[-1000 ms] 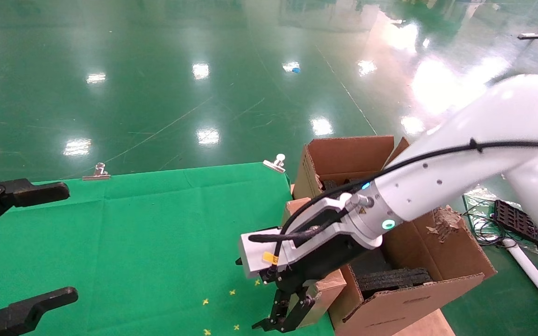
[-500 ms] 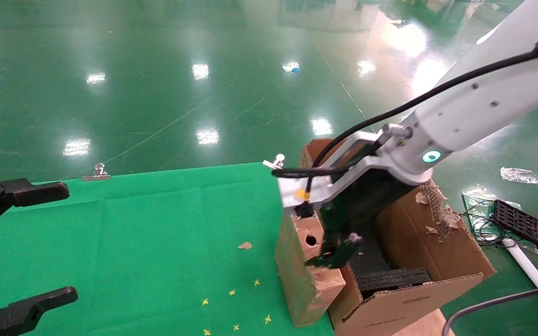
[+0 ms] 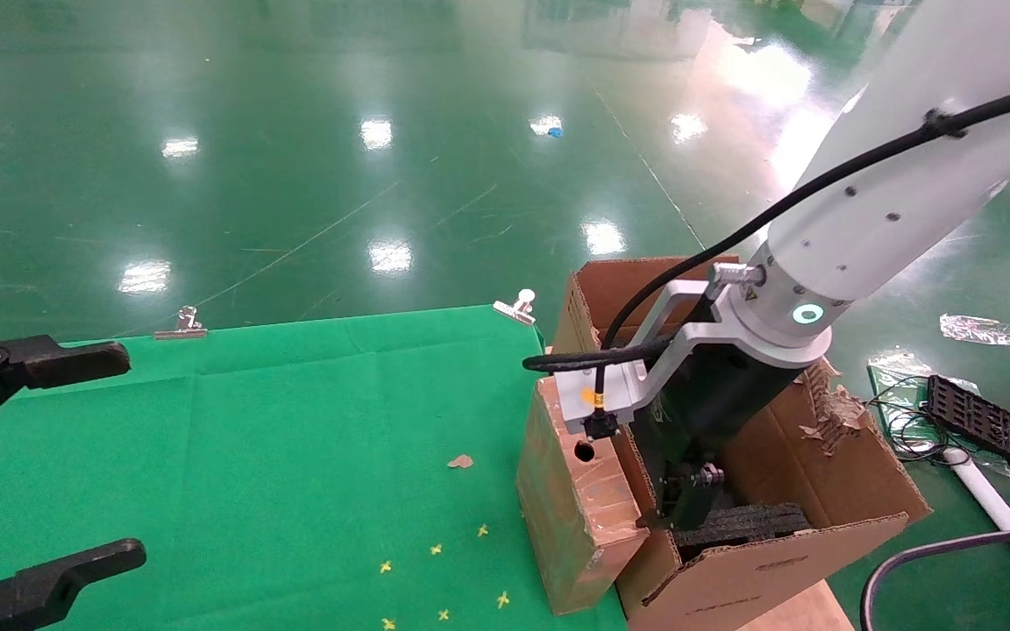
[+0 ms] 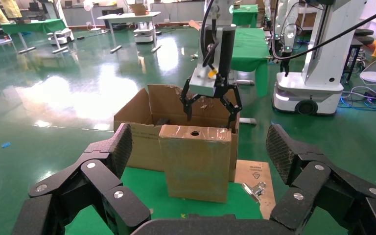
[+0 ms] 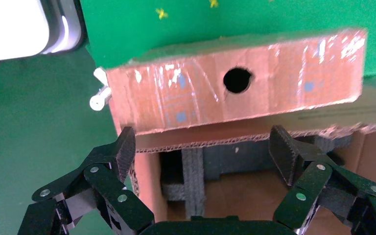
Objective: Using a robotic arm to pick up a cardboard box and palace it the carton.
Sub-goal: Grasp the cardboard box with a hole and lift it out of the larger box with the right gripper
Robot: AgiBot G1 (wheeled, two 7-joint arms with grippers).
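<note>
The slim brown cardboard box (image 3: 571, 504) stands on end at the green table's right edge, its taped top face with a round hole (image 5: 284, 83) upward, right beside the carton (image 3: 777, 561). My right gripper (image 3: 689, 504) on the white robotic arm (image 3: 873, 219) hangs open just past the box, over the carton's near wall and its black foam inserts (image 5: 191, 171). Nothing is between its fingers (image 5: 122, 152). My left gripper (image 3: 125, 454) stays open at the table's left; from it the box (image 4: 196, 161) shows in front of the carton (image 4: 142, 142).
Two metal clips (image 3: 518, 305) (image 3: 181, 324) pin the green cloth (image 3: 295, 421) at the far edge. A cardboard scrap (image 3: 461, 461) lies on the cloth. The carton's right flap is torn (image 3: 829, 412). A black tray and cables (image 3: 983, 421) lie on the floor at the right.
My right gripper rose from the table's front edge beside the box, passed over the box's top and came down on the carton side. The box stands uncovered; the left arm is still.
</note>
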